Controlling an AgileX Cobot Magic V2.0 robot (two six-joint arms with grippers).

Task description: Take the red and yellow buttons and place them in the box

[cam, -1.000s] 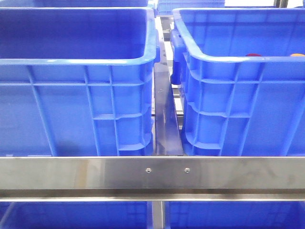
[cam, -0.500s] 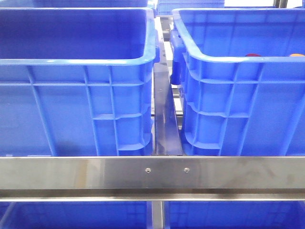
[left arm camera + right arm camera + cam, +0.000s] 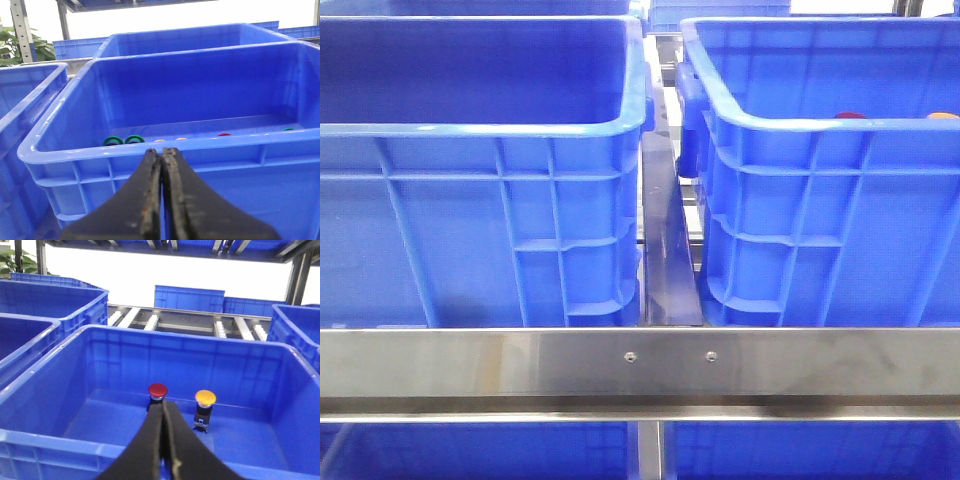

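The red button (image 3: 158, 389) and the yellow button (image 3: 205, 398) stand upright on black bases inside a blue crate (image 3: 240, 365). My right gripper (image 3: 163, 403) is shut and empty, above that crate's near rim, in line with the red button. In the front view only the buttons' tops show, red (image 3: 851, 116) and orange-yellow (image 3: 942, 116), over the right crate's (image 3: 820, 220) rim. The left crate (image 3: 480, 220) stands beside it. My left gripper (image 3: 161, 150) is shut and empty, just outside the near wall of a blue crate (image 3: 200, 95). Neither gripper shows in the front view.
The crate in the left wrist view holds green rings (image 3: 123, 140) and small orange and red pieces (image 3: 223, 134). A steel rail (image 3: 640, 360) crosses the front. A dark metal strip (image 3: 668, 250) lies between the two crates. More blue crates (image 3: 190, 297) and a roller conveyor (image 3: 190, 322) stand behind.
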